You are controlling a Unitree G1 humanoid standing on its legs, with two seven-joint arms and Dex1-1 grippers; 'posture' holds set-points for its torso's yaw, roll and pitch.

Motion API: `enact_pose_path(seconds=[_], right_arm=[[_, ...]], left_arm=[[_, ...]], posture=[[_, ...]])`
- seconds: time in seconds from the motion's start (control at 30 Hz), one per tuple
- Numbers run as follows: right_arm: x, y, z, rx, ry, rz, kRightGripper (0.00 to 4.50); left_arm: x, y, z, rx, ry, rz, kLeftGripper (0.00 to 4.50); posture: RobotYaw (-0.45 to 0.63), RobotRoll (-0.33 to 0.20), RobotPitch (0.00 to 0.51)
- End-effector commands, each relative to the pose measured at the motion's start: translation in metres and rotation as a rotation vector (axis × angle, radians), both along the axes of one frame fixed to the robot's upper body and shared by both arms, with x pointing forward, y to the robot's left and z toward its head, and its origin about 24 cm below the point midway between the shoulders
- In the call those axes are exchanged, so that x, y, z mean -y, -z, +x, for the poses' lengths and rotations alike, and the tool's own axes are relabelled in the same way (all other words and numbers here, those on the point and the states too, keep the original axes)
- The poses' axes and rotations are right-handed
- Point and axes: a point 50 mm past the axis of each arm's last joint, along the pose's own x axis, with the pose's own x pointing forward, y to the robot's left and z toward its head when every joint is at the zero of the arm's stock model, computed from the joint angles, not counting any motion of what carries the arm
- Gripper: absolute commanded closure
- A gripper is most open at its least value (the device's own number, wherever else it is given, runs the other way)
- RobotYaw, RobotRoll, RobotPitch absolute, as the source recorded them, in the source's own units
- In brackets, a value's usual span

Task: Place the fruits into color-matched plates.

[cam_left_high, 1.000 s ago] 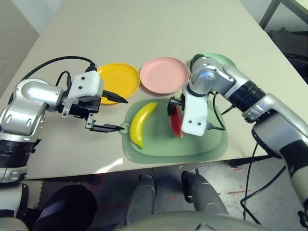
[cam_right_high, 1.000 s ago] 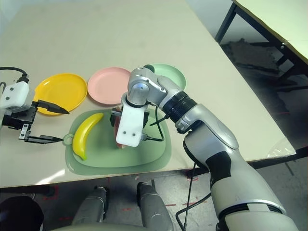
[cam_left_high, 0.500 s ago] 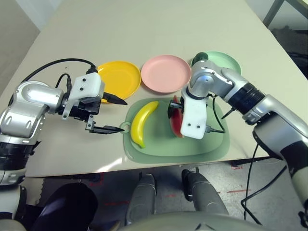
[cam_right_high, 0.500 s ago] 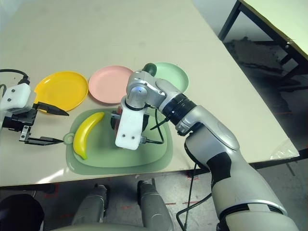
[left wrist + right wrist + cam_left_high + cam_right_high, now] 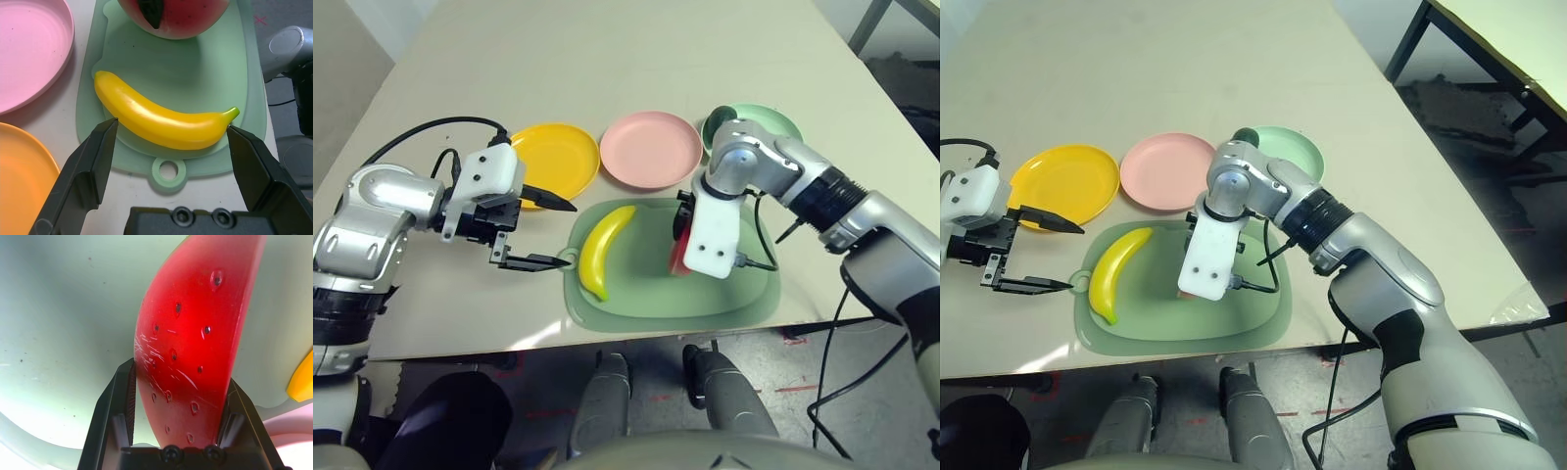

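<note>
Our right pincer [image 5: 178, 431] has just clamped onto the watermelon wedge [image 5: 195, 342], which sits on the pale-green mat [image 5: 636, 304] beside the banana [image 5: 604, 251]; lifting it can now begin. The pink plate [image 5: 650, 149] lies just beyond the mat with open desk [image 5: 607, 59] behind. Our left pincer [image 5: 546, 233] hangs wide at the mat's ring tab, near the yellow-orange plate [image 5: 558, 157].

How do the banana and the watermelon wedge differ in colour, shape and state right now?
The banana is yellow and curved; the watermelon wedge is red with dark seed pits. The banana lies loose on the green mat, beyond the open left gripper fingers and untouched; the watermelon wedge is clamped in the right gripper. Neither is on a plate yet.
</note>
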Motion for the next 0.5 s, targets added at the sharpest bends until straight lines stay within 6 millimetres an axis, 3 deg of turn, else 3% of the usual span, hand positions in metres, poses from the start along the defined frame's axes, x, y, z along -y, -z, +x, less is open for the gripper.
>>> enact_pose_path(seconds=[0.03, 0.33, 0.5], right_arm=[[0.004, 0.002, -0.003, -0.028, 0.008, -0.021, 2.43], [0.011, -0.025, 0.004, -0.034, 0.078, 0.030, 2.43], [0.003, -0.058, 0.025, -0.033, 0.230, 0.169, 2.43]], left_arm=[[0.000, -0.001, 0.000, 0.011, 0.002, -0.003, 0.00], [0.000, -0.003, 0.004, 0.002, -0.051, -0.004, 0.00], [0.000, -0.011, 0.004, -0.028, -0.167, -0.010, 0.00]], posture=[[-0.01, 0.000, 0.244], [-0.02, 0.000, 0.237], [-0.01, 0.000, 0.234]])
